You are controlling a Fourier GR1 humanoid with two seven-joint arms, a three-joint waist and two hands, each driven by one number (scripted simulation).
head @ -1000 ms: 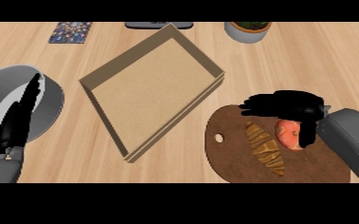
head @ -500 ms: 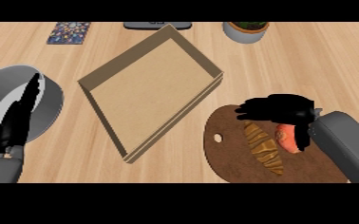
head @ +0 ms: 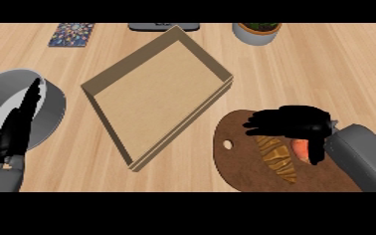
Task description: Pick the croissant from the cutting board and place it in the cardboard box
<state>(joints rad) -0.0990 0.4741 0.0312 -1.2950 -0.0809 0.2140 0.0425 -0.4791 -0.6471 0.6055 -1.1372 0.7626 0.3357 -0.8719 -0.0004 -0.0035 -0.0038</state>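
A golden-brown croissant [head: 279, 157] lies on the dark round cutting board [head: 238, 162] at the lower right. My right hand [head: 290, 122] hovers over the croissant's upper end with its fingers nearly straight and close together, pointing left, hiding that end; nothing is held. An orange object [head: 300, 148] shows just beside the croissant under the hand. The shallow cardboard box [head: 158, 92] sits tilted like a diamond in the middle of the counter, with nothing in it. My left hand [head: 18, 124] rests at the left edge, fingers straight, over a grey bowl [head: 51, 102].
A potted plant in a grey pot [head: 257, 31] stands at the back right. A dark flat object [head: 163, 26] and a patterned card [head: 72, 34] lie along the back edge.
My right hand has moved left and a little down across the board, so it now covers the croissant's upper end. The left hand, the box and the croissant have not moved.
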